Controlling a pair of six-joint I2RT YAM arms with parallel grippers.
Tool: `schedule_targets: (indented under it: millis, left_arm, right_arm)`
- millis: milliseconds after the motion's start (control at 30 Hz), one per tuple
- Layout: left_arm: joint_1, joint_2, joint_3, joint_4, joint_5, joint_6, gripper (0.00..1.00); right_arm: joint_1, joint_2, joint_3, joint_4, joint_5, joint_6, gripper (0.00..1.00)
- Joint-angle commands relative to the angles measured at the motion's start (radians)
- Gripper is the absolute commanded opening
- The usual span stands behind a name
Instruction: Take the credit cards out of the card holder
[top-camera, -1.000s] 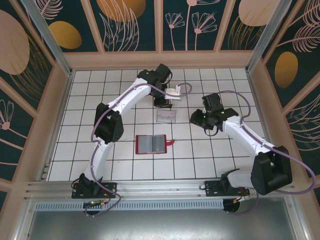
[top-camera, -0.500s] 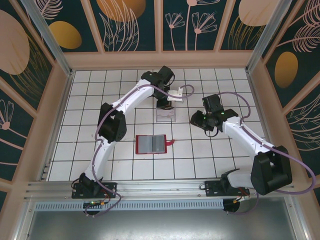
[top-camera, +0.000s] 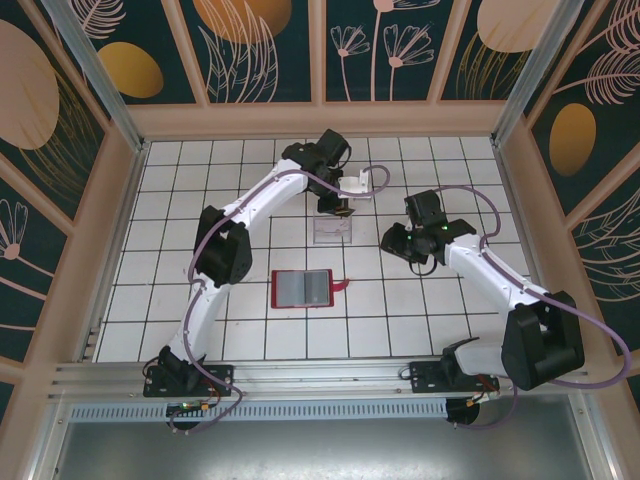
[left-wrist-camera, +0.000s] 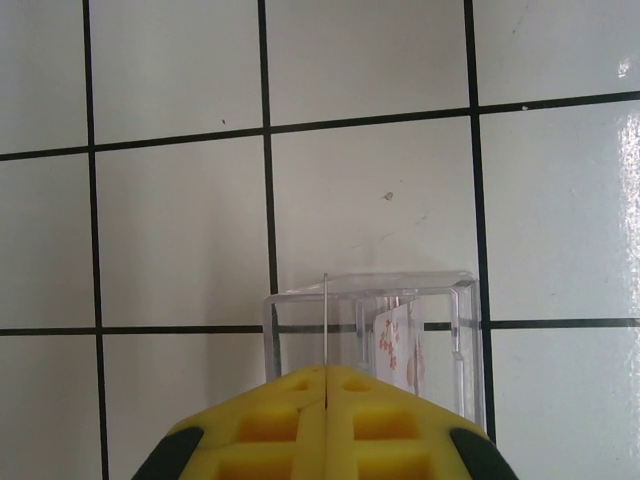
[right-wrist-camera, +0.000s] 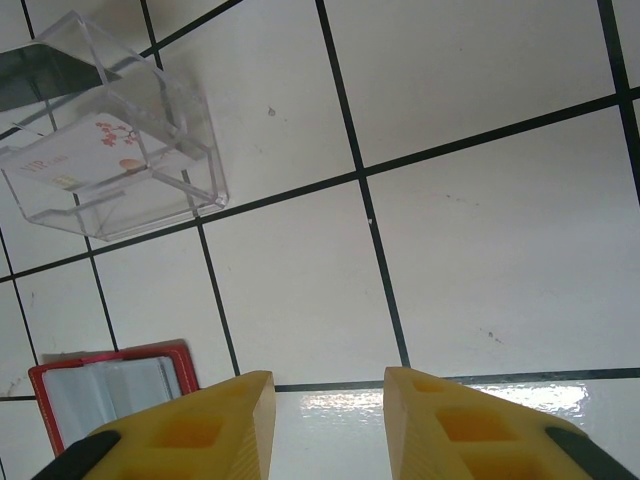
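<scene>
My left gripper is clamped on a credit card, seen edge-on at low centre of the left wrist view, right over the clear stand. I'd lower it straight, parallel to the printed card inside, and release only between the walls. The right gripper hangs half-open, empty. The card holder lies open mid-frame in the top view. The card's red print is there, but unreadable.

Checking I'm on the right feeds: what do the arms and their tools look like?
The left arm and right arm both have white links, black joints and a looping purple cable. The left tool and right tool carry yellow wedge-shaped fingers with recessed pockets, on black bases.
</scene>
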Motion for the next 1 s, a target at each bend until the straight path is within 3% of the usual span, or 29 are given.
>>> schedule_targets:
  millis: [0,200,400,567,667,967]
  left_arm:
    - [0.019,-0.024,-0.040,0.046,0.069,-0.030,0.00]
    - [0.043,-0.048,-0.118,0.108,0.162,-0.046,0.00]
    - [0.053,-0.051,-0.149,0.167,0.156,-0.087,0.00]
    - [0.058,-0.098,-0.201,0.276,0.089,-0.143,0.29]
    - [0.064,-0.130,-0.241,0.328,0.050,-0.158,0.35]
    - [0.069,-0.238,-0.344,0.479,-0.082,-0.278,0.36]
  right_arm:
    - [-0.008,-0.006,-0.009,0.004,-0.014,-0.021,0.35]
    - [-0.007,0.004,-0.009,0.005,-0.017,-0.022,0.35]
    - [-0.008,0.004,-0.009,0.001,-0.017,-0.020,0.35]
    - [-0.008,-0.002,-0.005,-0.002,-0.017,-0.018,0.35]
    - [-0.008,-0.006,-0.004,-0.004,-0.015,-0.016,0.35]
    - [0.007,-0.020,-0.004,-0.006,-0.030,-0.011,0.33]
